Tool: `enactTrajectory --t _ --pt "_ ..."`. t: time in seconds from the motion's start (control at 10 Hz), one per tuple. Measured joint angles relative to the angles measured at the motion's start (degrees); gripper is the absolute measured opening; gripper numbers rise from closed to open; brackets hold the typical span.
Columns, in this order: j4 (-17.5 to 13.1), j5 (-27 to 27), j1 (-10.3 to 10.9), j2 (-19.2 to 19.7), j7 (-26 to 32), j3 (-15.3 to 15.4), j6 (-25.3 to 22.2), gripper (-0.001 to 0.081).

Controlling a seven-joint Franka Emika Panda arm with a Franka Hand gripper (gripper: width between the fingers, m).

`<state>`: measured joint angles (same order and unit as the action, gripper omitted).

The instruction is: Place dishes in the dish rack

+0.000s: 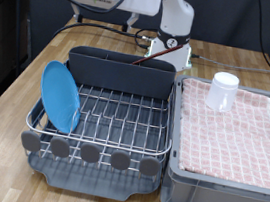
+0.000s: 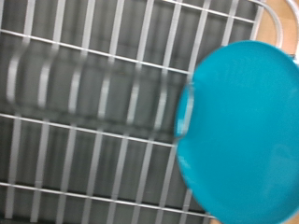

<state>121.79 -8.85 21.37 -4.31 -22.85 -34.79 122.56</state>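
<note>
Five grey discs [image 1: 89, 153], one blue plate [image 1: 61, 97] racked, one cup [image 1: 222, 91] on cloth; end effector open.

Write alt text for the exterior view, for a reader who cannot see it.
A light-blue plate stands on edge in a wire dish rack on a wooden table. At the exterior view's right, a white cup stands on pink checked cloth in a grey crate. An open end effector shows.

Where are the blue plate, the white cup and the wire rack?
blue plate [image 1: 61, 96]: exterior view, middle of its face.
white cup [image 1: 222, 91]: exterior view, its side.
wire rack [image 1: 123, 115]: exterior view, bare floor wires.
</note>
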Motion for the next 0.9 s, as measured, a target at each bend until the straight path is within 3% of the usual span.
enactTrajectory --t 0.6,0.9 --pt "5.29 -1.50 2.07 -4.91 -20.00 9.42 0.88 0.0802" --pt "8.12 -0.46 4.21 -6.54 -20.39 13.14 1.10 0.0802"
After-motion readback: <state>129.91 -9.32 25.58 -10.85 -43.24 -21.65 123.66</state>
